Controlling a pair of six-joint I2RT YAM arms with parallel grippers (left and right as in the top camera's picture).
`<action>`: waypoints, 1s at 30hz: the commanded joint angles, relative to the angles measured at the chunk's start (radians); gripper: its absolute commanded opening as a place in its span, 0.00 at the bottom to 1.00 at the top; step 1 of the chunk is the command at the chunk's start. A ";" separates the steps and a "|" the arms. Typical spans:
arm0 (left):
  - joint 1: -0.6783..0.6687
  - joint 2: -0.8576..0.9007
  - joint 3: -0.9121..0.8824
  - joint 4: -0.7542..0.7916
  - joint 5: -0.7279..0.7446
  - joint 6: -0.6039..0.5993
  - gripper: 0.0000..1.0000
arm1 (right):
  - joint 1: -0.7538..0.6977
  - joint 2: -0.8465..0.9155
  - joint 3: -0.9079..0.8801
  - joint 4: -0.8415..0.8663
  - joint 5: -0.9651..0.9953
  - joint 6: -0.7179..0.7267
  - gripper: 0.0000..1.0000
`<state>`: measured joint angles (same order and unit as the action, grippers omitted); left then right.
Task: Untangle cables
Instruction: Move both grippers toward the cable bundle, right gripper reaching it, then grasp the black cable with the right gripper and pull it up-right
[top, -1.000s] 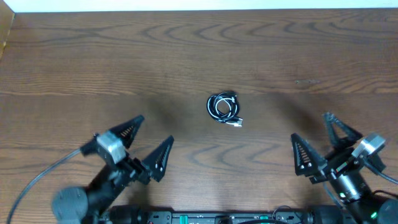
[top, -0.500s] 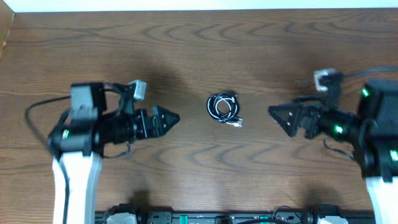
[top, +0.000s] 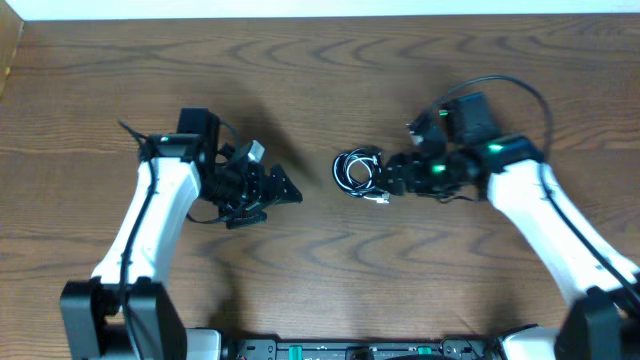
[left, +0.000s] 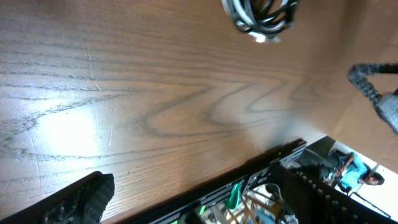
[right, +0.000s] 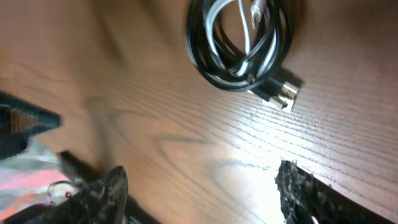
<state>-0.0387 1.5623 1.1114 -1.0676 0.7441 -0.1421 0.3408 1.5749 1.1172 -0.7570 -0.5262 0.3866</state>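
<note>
The cables (top: 361, 174) lie in one small coiled knot of black and white cords at the table's middle, a silver plug end at its lower right. The bundle shows close up in the right wrist view (right: 241, 46) and at the top edge of the left wrist view (left: 260, 14). My right gripper (top: 386, 178) is open and empty, its tips just right of the bundle; in its wrist view (right: 202, 186) the fingers stand apart below the knot. My left gripper (top: 285, 190) is open and empty, a short way left of the bundle, pointing at it.
The wooden table (top: 320, 90) spreads all around the bundle. Its front edge with the arms' base rail (top: 360, 350) lies below. A light strip (top: 300, 8) runs along the far edge. Thicker black robot cables (top: 500, 85) loop over the right arm.
Both arms have come down toward the table and inward toward the bundle. The right gripper has closed most of the gap; the left has come nearer too. The cables have not moved.
</note>
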 joint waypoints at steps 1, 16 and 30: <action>-0.027 0.045 0.011 0.000 -0.036 -0.009 0.93 | 0.071 0.082 0.013 0.047 0.132 0.207 0.68; -0.061 0.065 0.005 0.063 -0.132 -0.010 0.93 | 0.236 0.276 0.013 0.249 0.404 0.724 0.50; -0.061 0.065 0.005 0.079 -0.132 -0.010 0.93 | 0.255 0.277 0.012 0.332 0.571 0.724 0.47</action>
<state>-0.0994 1.6215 1.1114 -0.9871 0.6220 -0.1535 0.5869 1.8477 1.1172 -0.4252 -0.0002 1.0958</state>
